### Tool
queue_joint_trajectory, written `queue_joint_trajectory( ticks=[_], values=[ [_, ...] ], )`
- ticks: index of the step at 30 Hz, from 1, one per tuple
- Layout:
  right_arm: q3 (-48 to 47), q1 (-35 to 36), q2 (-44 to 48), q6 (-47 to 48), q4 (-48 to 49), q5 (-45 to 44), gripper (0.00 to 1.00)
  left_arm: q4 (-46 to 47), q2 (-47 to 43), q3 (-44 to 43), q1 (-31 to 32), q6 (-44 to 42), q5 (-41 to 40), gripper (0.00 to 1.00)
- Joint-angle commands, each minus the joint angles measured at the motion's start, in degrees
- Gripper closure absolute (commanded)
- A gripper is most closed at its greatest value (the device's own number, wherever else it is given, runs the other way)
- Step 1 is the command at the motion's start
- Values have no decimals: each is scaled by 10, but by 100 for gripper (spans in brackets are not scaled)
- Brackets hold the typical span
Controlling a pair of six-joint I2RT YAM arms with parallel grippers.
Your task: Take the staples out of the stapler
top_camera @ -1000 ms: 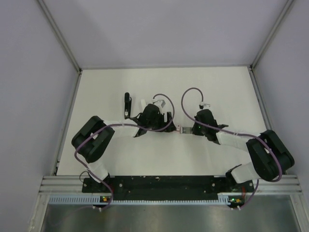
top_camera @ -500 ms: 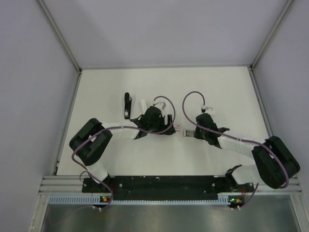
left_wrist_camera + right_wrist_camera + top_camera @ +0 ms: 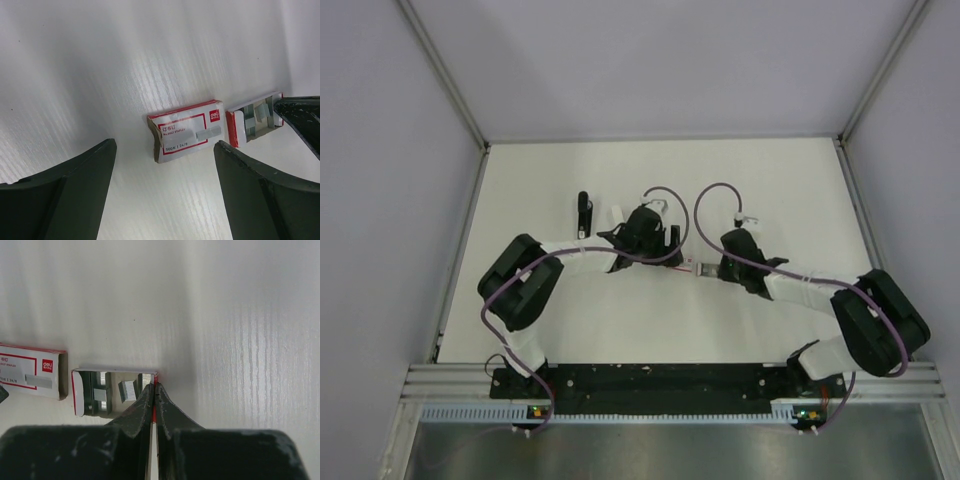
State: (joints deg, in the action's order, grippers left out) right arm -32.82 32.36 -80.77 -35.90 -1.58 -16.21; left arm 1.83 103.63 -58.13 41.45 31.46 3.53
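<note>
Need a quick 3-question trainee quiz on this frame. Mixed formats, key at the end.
1. Which gripper, if any, touches the stapler?
2. True or false: the left gripper is shut on the red-and-white sleeve.
3. The right gripper pinches: A the stapler; B the end wall of the pulled-out tray; C the sleeve.

Key:
1. Neither. It lies on the table apart from both.
2. False. It is open, over the sleeve.
3. B.
</note>
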Motion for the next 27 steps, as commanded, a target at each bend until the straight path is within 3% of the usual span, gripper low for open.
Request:
queue_joint_trajectory(
  ticks=[1,27],
  values=[
    [-22,0,-19,-19,26,-8,100,-27,27,-9,-5,-10,-5,15],
    [-31,0,-60,-45,51,5,100,18,61,-13,-3,21,47,18]
  ],
)
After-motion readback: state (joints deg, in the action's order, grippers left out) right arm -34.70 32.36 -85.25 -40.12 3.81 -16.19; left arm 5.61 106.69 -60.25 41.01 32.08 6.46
